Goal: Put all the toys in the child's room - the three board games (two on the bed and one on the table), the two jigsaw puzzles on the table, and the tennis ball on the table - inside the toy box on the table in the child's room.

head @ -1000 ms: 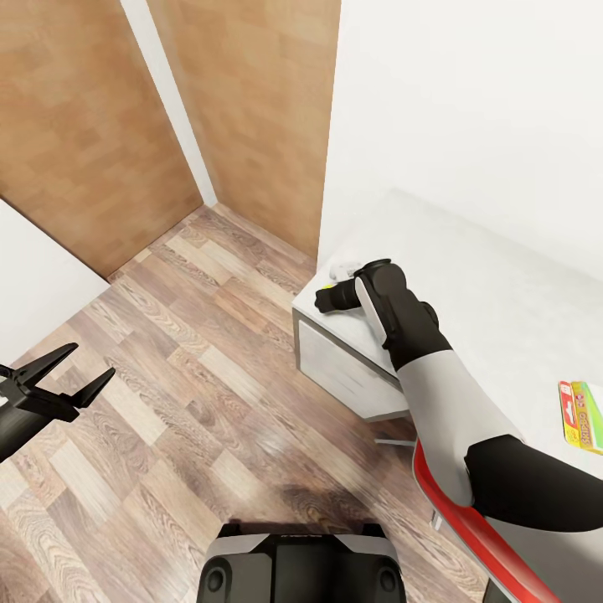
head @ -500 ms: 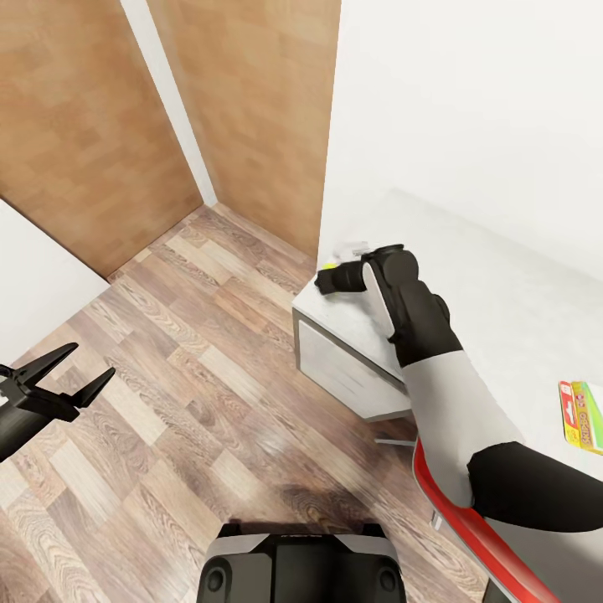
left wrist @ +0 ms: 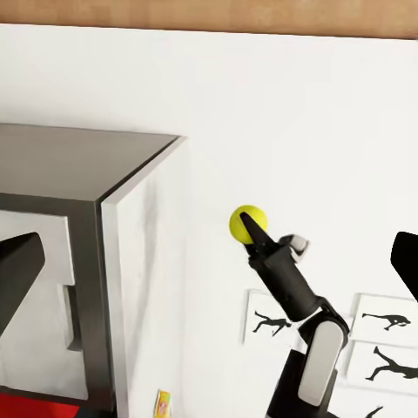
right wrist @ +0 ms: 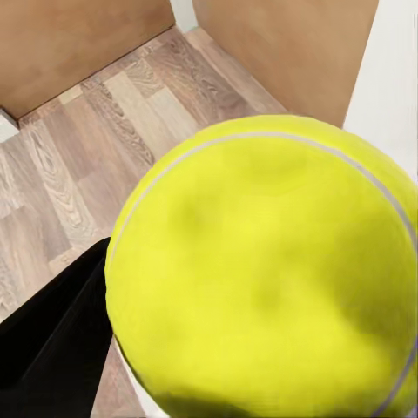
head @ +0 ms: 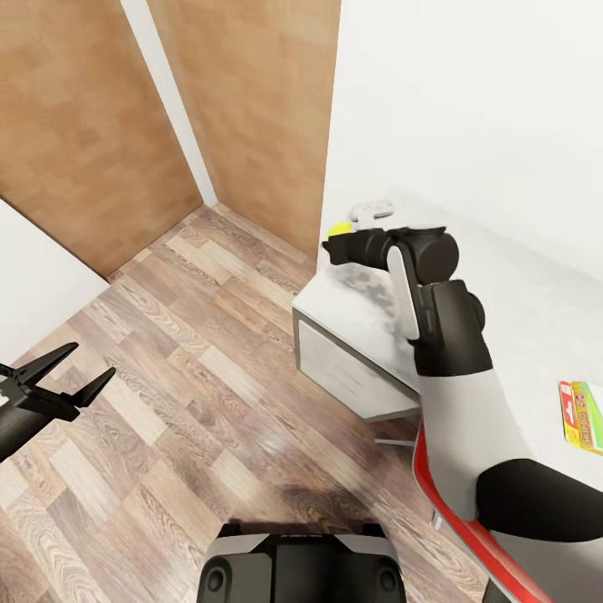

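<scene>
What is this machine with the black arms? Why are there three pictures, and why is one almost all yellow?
It is a robot on wheels with two arms, drawn inside a computer simulation. The big picture comes from a camera on its head, looking down. There you see its right gripper, a two-fingered claw, holding a tennis ball lifted above the corner of the white table. The left gripper hangs open over the wood floor, holding nothing. A colourful flat toy lies at the table's edge. The other two pictures come from small cameras near each claw. The right one sits so close to the ball that yellow covers most of it. The left one sees the ball from afar.
</scene>
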Robot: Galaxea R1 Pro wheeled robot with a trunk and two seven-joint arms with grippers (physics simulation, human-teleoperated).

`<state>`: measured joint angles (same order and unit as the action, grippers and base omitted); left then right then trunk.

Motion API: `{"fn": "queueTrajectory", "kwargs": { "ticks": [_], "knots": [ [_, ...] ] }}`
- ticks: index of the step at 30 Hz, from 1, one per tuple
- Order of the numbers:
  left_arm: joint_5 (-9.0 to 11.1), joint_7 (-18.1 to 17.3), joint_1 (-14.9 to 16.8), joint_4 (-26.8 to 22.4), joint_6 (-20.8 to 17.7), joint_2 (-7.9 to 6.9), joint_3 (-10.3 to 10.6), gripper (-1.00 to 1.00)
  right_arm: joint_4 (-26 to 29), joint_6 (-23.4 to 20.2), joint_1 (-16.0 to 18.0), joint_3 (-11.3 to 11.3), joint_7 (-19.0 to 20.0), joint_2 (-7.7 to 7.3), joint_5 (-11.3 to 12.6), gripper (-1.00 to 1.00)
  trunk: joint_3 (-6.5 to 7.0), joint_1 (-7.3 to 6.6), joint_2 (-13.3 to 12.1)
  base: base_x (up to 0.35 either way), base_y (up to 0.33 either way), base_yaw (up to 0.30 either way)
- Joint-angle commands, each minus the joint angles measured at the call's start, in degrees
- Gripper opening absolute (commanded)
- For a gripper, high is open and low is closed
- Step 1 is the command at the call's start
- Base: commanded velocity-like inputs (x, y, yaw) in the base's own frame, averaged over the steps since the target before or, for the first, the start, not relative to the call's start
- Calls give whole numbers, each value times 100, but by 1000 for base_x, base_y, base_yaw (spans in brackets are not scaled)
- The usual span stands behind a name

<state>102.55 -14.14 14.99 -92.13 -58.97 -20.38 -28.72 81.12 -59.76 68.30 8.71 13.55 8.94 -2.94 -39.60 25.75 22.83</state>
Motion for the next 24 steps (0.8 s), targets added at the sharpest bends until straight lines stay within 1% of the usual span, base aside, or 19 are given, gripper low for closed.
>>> {"fn": "queueTrajectory", "kwargs": {
  "ticks": [1, 4, 5, 6, 8, 11, 14, 16, 17, 20, 22, 24],
  "knots": [
    [-51, -52, 4, 2, -18, -1, -4, 100, 114, -24, -35, -5, 32, -14, -27, -100, -7, 3, 8, 0, 0, -5],
    [-51, -49, 6, 2, -16, -1, -2, 100, 499, -24, -132, -15, 33, -106, -21, -100, -7, 3, 8, 0, 0, -54],
    [-51, -49, 6, 2, -16, -1, -2, 100, 499, -24, -132, -15, 33, -106, -21, -100, -7, 3, 8, 0, 0, -91],
    [-51, -49, 9, 2, -15, 1, 9, 100, 626, -24, -153, -17, 33, -158, -23, -100, -7, 3, 8, 0, 0, -128],
    [-51, -47, 27, 2, -13, 2, 71, 100, 817, -24, -179, -31, 35, -304, -28, -100, -7, 3, 8, 0, 0, -171],
    [-51, -48, 89, 2, -11, 2, 223, 100, 976, -24, -180, -121, 37, -614, -28, -100, -7, 3, 8, 0, 0, -218],
    [-51, -55, 147, 1, -15, 1, 334, 100, 1058, -24, -156, -340, 40, -951, -3, -100, -7, 3, 8, 0, 0, -252],
    [-51, -63, 173, 0, -16, 2, 384, 100, 1088, -24, -142, -533, 46, -1140, 9, -100, -7, 3, 8, 0, 0, -268],
    [-51, -63, 173, 0, -16, 2, 384, 100, 1088, -24, -142, -533, 46, -1140, 9, -100, -7, 3, 8, 0, 0, -271],
    [-51, -58, 225, -2, -8, 18, 502, 100, 1116, -24, -124, -809, 82, -1356, 19, -100, -7, 3, 8, 0, 0, -277],
    [-54, -50, 321, -2, 6, 76, 682, 100, 1127, -24, -103, -988, 170, -1482, 23, -100, -7, 3, 8, 0, 0, -282],
    [-61, -23, 442, 0, 33, 157, 903, 100, 1136, -24, -88, -1190, 360, -1613, 26, -100, -7, 3, 8, 0, 0, -285]
  ]
}}
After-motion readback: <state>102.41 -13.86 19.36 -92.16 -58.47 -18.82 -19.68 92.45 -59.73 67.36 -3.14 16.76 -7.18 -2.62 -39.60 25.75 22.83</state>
